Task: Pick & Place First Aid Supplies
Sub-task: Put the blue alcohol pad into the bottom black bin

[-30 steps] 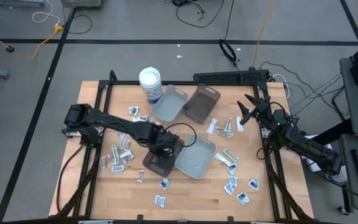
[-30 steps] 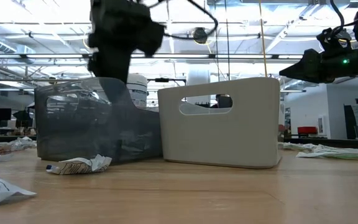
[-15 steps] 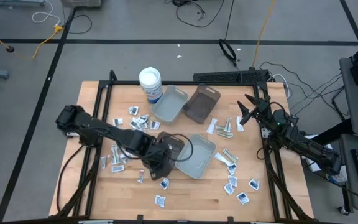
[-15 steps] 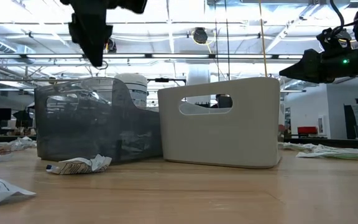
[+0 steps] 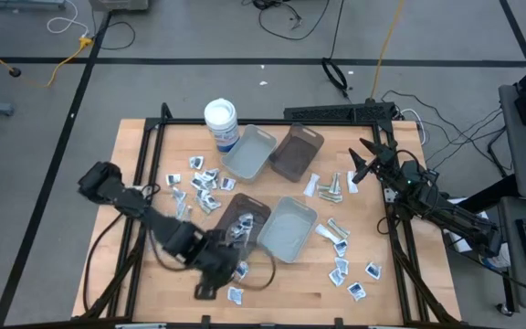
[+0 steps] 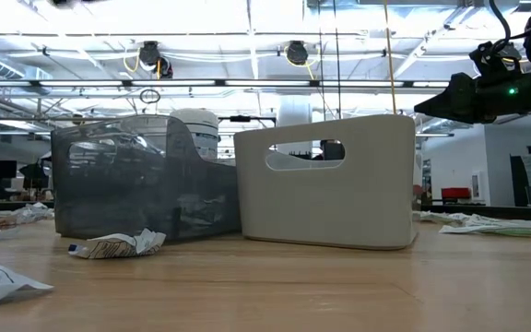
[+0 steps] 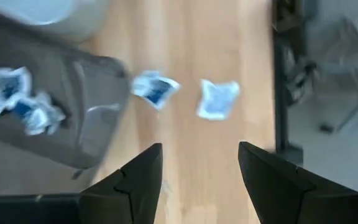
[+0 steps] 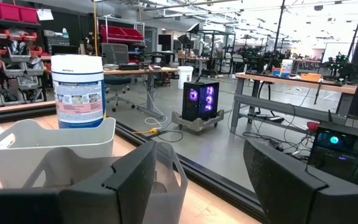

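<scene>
The first aid supplies, small white and bluish packets [image 5: 196, 179], lie scattered over the wooden table. A few of them [image 5: 238, 224] lie inside a brown tray [image 5: 254, 208] at mid-table. My left gripper [image 5: 219, 272] hangs open above the table, on the near side of that tray. In its wrist view nothing is between the fingers [image 7: 199, 149], and two packets [image 7: 155, 89] [image 7: 218, 99] lie on the wood beyond them. My right gripper [image 5: 363, 163] waits open and level at the table's right edge, holding nothing [image 8: 199, 149].
A pale grey tray [image 5: 288, 228] stands against the brown one. Two more trays [image 5: 249, 153] [image 5: 297, 151] and a white tub [image 5: 221, 121] stand at the far side. More packets [image 5: 347, 267] lie at the near right. The black frame rails [image 5: 400, 247] border the table.
My left gripper has swung from over the brown tray toward the table's near edge, rising out of the top of the low view and rolling as it went. The tray's inside, with packets in it, now shows from above.
</scene>
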Robot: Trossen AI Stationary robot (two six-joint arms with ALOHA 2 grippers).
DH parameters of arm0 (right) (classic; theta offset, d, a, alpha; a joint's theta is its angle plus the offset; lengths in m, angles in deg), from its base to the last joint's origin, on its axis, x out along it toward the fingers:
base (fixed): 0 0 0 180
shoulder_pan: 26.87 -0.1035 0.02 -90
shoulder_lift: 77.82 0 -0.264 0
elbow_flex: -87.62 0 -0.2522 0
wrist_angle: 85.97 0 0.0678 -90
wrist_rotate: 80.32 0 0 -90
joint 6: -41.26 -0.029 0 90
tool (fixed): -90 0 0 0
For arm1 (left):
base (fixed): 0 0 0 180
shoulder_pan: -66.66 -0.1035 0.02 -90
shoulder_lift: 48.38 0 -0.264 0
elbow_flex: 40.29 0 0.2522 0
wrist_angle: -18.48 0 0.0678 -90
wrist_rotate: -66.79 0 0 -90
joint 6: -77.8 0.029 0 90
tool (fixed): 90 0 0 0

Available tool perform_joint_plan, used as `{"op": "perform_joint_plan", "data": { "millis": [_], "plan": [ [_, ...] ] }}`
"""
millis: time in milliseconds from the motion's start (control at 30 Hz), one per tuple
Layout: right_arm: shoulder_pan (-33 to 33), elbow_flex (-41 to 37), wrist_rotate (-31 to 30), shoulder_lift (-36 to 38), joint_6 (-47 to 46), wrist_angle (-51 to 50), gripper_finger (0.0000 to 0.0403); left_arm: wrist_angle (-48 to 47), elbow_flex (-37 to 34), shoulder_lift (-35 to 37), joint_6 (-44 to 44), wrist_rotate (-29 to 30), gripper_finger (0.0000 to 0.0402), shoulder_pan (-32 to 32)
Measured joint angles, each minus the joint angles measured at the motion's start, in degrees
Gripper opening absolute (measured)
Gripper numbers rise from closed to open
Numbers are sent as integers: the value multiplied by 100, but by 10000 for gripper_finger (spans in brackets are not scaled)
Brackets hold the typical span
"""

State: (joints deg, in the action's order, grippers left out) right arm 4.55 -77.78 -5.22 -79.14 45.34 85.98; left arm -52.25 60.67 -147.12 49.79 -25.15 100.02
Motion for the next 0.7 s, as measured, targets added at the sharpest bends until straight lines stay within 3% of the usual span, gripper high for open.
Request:
{"op": "perform_joint_plan", "data": {
  "millis": [333, 700],
  "plan": [
    [-1, -1, -2, 0, 2, 0, 238, 12, -4, -47, 87, 53, 216, 366],
    [0, 0, 0, 0, 0, -19, 238, 309, 44, -917, -38, 45, 216, 448]
  ]
}}
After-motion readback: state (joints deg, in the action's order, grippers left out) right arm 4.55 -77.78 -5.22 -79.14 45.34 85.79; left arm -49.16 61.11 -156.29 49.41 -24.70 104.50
